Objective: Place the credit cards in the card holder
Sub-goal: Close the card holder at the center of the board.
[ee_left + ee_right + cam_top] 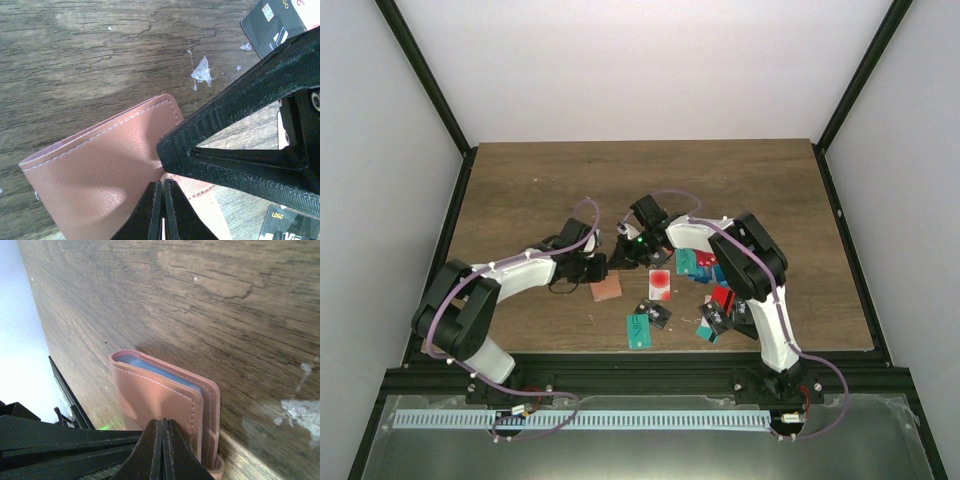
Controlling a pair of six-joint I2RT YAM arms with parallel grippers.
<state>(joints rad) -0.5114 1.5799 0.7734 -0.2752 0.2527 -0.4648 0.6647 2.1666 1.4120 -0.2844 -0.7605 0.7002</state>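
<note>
Holder and cards partly seen
In both wrist views the holder [100, 175] is cut off by the lower edge and partly covered by fingers [235, 110]. Two black cards [272, 20] are clipped by the frame; overhead, other cards [723, 297] are partly hidden under the right arm [760, 270].

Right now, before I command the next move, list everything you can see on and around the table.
card holder: one, salmon-brown, folded, mid-table between the two gripper tips
credit cards: many, overlapping so no exact count; red, teal-green, blue and black; scattered right of the card holder, partly under the right arm
white-and-red card: one, just right of the card holder
table: one, brown wood with pale scuffs, under everything
left gripper: one, black, shut, tips at the card holder's cover
right gripper: one, black, shut, tips at the card holder; whether either gripper pinches it is unclear
</note>
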